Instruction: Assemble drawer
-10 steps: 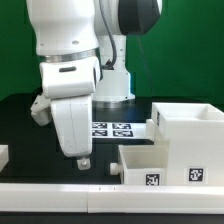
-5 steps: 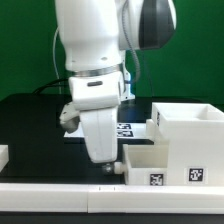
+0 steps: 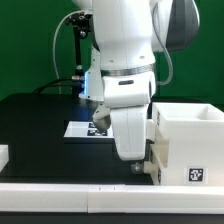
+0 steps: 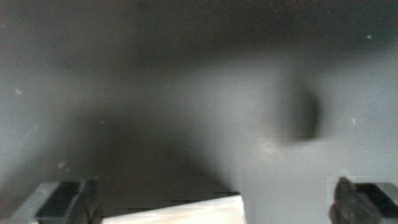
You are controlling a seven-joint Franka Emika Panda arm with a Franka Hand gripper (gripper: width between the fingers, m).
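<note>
One drawer housing (image 3: 190, 135), one hand (image 3: 140, 167)

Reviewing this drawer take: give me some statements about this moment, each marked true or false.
1. The hand is open, with nothing between its fingers. True.
2. The housing stands at the exterior view's left. False: it stands at the right.
3. The marker board is partly hidden behind the arm. True.
4. The table is white. False: it is black.
5. The hand is raised high above the housing. False: it hangs low, beside the housing.
</note>
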